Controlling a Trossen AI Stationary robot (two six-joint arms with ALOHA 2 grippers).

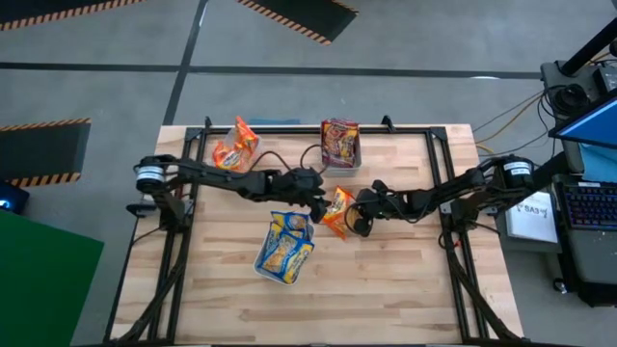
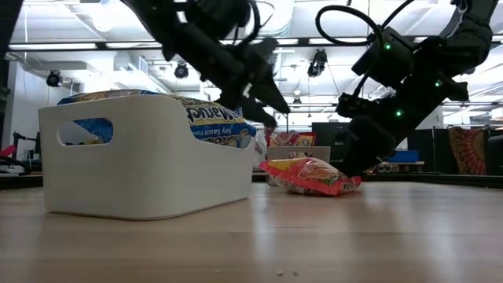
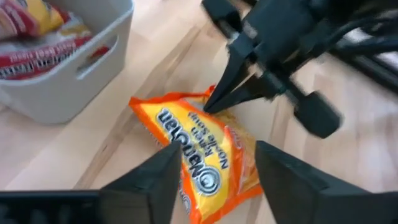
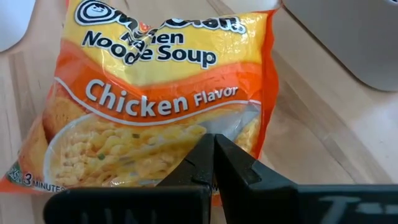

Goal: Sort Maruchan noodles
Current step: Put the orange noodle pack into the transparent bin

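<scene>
One orange Maruchan chicken packet (image 1: 337,212) (image 4: 161,93) lies near the table's middle. My right gripper (image 1: 353,218) (image 4: 214,142) reaches in from the right and is shut on it. My left gripper (image 1: 316,200) (image 3: 217,146) hangs open just above the packet's left side, touching nothing. Other packets sit sorted in bins: blue-and-yellow ones (image 1: 285,246) in the near bin, orange ones (image 1: 236,145) far left, dark red ones (image 1: 339,141) far middle. My right gripper pinches the orange packet at the right part of the noodle picture, between its two fingers, only at their tips (image 3: 210,104). The fingers slant down from the table's right. The packet sits slightly tilted, its far part on the table (image 2: 302,189).
The near white bin (image 2: 149,165) stands close to the packet's left near side. The dark red bin's wall (image 3: 68,87) is just beyond the packet. Black frame rails (image 1: 448,173) run along the table's sides. Bare wood (image 1: 405,280) lies near and right.
</scene>
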